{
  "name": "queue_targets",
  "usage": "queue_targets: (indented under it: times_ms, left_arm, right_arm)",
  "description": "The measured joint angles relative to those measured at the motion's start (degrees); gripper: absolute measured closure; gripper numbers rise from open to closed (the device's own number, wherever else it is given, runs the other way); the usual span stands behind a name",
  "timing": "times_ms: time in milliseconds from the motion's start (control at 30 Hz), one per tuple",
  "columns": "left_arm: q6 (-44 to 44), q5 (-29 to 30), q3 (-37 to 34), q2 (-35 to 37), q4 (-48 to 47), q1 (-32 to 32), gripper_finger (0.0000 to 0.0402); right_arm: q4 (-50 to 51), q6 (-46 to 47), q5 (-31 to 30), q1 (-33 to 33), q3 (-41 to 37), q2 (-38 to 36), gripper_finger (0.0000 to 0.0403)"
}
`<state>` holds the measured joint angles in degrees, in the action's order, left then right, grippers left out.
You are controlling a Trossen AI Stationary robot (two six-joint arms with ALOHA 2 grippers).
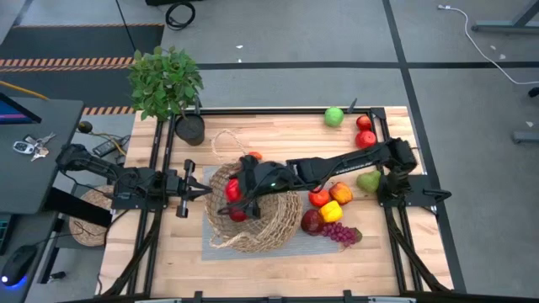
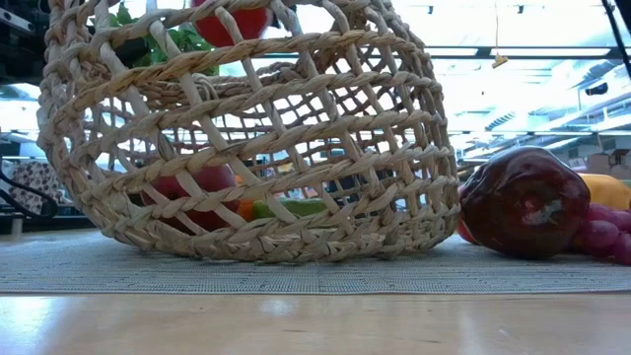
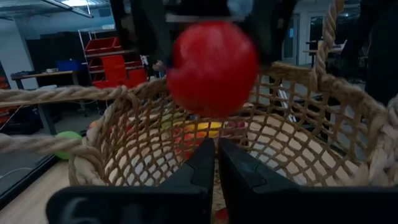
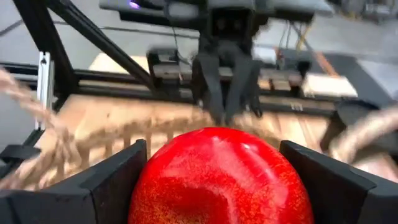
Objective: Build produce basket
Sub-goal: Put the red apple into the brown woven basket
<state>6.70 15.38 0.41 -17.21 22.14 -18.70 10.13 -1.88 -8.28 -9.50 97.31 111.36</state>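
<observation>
The wooden table (image 1: 168,252) held a grey mat (image 1: 290,248), and on the mat stood the basket (image 1: 269,220) — big, round and woven, near the middle of the table. Inside it, low down, lay a red fruit, a bit of orange and something green (image 2: 286,208).

The right arm reached from the right side across to the basket. The right gripper (image 1: 238,189) hung over the left part of the basket's opening, and its two fingers (image 4: 118,171) were spread wide around a red apple (image 4: 221,177), one on each side, pinching it. The apple hung up above the basket floor.

The left gripper (image 1: 206,190) sat just left of the basket, pointing at it. Its fingers (image 3: 202,165) were pressed close together and held nothing.

More produce lay on the right of the basket: a dark red apple (image 1: 312,221), an orange (image 1: 341,193), a yellow piece (image 1: 331,209), purple grapes (image 1: 344,235) and a green pear (image 1: 369,180). Far off at the table's back edge were a green apple (image 1: 334,116) and two red apples (image 1: 365,131).

A leafy potted plant (image 1: 166,82) stood at the far left corner — well apart from the basket.
</observation>
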Motion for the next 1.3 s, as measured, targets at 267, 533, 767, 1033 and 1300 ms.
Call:
queue_targets:
  times_ms: [267,533,767,1033,1300]
  left_arm:
    - [0.00,-0.05,0.02,-0.80,0.22,0.00,0.0366]
    - [0.00,0.02,0.02,-0.79,0.29,-0.02,0.0373]
    - [-0.02,0.02,0.01,-0.77,0.21,-0.01,0.0366]
    - [-0.02,0.01,0.00,-0.79,0.25,0.00,0.0374]
    - [0.00,0.02,0.00,-0.79,0.25,-0.01,0.0366]
  right_arm:
    - [9.44,-11.89,-1.84,-0.31,7.55,8.20,0.0041]
    - [14.28,-22.27,-0.89,-0.85,7.29,10.41,0.0041]
    - [15.28,-22.32,-2.53,-0.82,7.29,10.55,0.0040]
    - [15.23,-22.17,-3.12,-0.78,7.29,10.55,0.0007]
    - [14.26,-23.75,-8.90,-1.14,9.79,10.49,0.0005]
